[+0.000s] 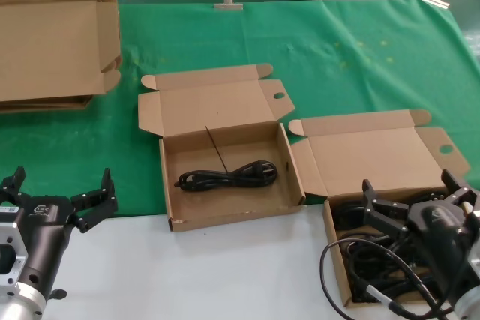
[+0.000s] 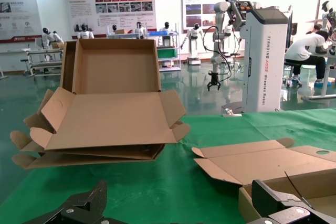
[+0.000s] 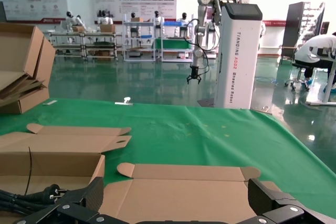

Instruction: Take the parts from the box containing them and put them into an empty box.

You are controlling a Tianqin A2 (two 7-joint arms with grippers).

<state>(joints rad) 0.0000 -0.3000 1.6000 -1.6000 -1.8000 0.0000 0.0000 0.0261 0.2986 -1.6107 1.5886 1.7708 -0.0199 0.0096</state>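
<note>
**Right gripper spread above the full box; one cord in the middle box**

Two shallow cardboard mailer boxes with lids hinged back on the green cloth [image 1: 337, 50]. Middle box [image 1: 169, 189]: holding a single looped black power cord [image 1: 227, 177] along its floor, a thin black tie [image 1: 217, 151] sticking up from the bundle. Right-hand box [image 1: 335, 260], at the near right: packed with a tangle of black cords [image 1: 360, 260], the right arm's own cable looping in front of its left wall.

Right gripper [image 1: 416, 200] directly above that tangle, fingers wide apart, nothing between them. Left gripper [image 1: 61, 200] low at the near left, over the edge where cloth meets tabletop, well apart from both boxes, fingers likewise spread and empty.

Stack of large open cartons [image 1: 52, 50] at the far left of the cloth.
</note>
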